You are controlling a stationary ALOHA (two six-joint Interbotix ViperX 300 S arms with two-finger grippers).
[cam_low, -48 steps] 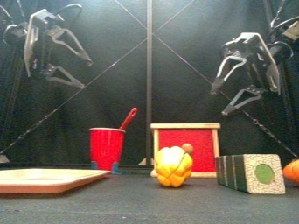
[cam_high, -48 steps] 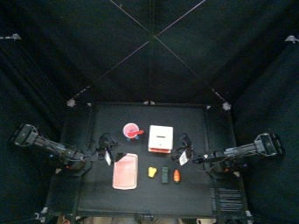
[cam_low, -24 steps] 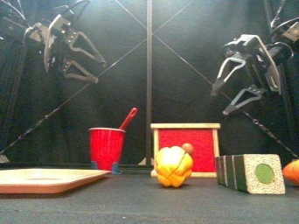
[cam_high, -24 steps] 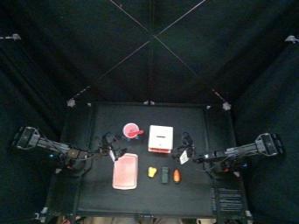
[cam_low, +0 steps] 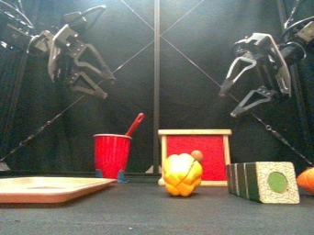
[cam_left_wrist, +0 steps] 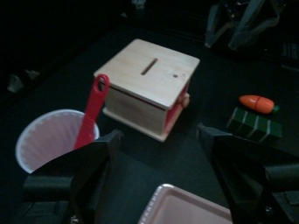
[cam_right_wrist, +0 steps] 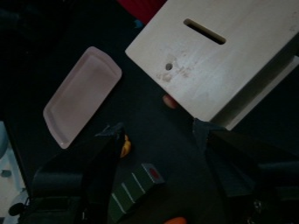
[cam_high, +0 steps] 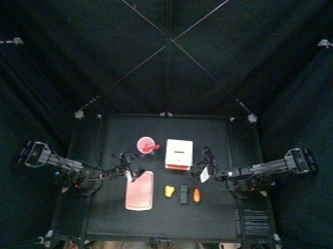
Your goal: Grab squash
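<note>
Squash (cam_low: 182,174), glossy yellow and ribbed, stands before your wooden box (cam_low: 196,156). Left gripper (cam_low: 84,69) hangs high, jaws spread wide, empty. Right gripper (cam_low: 254,75) likewise parted, holding nothing.

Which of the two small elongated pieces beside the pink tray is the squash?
The yellow squash, lying right next to the pink tray. The orange-red piece lies on the squash's far side, away from the tray.

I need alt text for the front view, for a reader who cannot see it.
A small yellow toy squash stands on the black table, before a red-fronted wooden box. A red plastic cup and a pink slab lie left; both open black claws hang above.
</note>
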